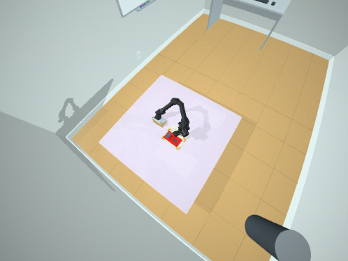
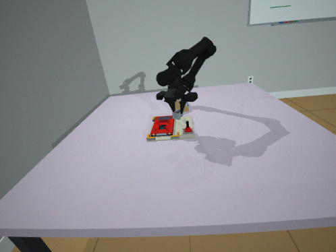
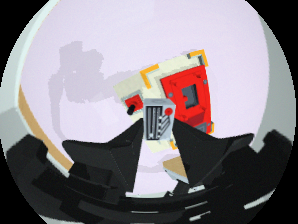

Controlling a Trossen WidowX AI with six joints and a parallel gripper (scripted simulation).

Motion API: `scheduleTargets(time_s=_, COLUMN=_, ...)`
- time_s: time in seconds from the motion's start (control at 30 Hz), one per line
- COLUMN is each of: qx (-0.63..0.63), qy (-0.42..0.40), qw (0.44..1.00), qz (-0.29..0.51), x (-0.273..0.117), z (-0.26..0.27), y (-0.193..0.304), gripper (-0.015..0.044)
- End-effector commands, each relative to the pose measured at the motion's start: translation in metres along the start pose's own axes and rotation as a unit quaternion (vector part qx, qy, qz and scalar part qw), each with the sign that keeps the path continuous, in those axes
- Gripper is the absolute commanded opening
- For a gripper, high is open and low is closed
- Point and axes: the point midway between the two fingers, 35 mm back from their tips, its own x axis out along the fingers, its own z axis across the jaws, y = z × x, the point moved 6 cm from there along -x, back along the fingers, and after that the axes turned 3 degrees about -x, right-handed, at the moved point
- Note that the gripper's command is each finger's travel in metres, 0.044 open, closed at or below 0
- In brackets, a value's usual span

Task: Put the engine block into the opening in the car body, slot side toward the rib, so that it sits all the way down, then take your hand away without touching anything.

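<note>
1. Red car body (image 1: 179, 142) (image 2: 169, 127) (image 3: 201, 97): lying flat beside black-handled lever (image 2: 187, 128) (image 3: 132, 105).
2. Grey engine block (image 2: 177, 115) (image 3: 159, 120): outside the car body's opening; clearance undetermined.
3. Gripper (image 1: 177, 133) (image 2: 178, 112) (image 3: 157, 120): fingers closed on engine block.
4. Wall outlet (image 1: 138, 54) (image 2: 250, 79): beyond table.

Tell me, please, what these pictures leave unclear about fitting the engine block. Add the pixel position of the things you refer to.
- Rib in the opening: too small to pick out in any view.
- Underside of the engine block (image 2: 177, 114) (image 3: 159, 120): faces away from the wrist view, too small in the exterior.
- Engine block from above: hidden by the arm (image 1: 183, 116) in the top view.
- Gap beneath the block: too small to judge in the exterior view.
</note>
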Motion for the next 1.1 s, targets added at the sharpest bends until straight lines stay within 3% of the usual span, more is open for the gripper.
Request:
scheduleTargets(time_s=0.0, qx=-0.033, qy=0.002, qw=0.999, qz=0.004, x=0.008, z=-0.016, y=-0.003, gripper=0.0)
scheduleTargets(time_s=0.83, qx=-0.198, qy=-0.003, qw=0.98, qz=0.007, x=0.036, z=-0.087, y=-0.011, gripper=0.0)
scheduleTargets(time_s=1.03, qx=-0.219, qy=-0.003, qw=0.976, qz=0.007, x=0.036, z=-0.087, y=-0.012, gripper=0.0157)
scheduleTargets(time_s=1.07, qx=-0.221, qy=-0.003, qw=0.975, qz=0.007, x=0.036, z=-0.087, y=-0.012, gripper=0.0158)
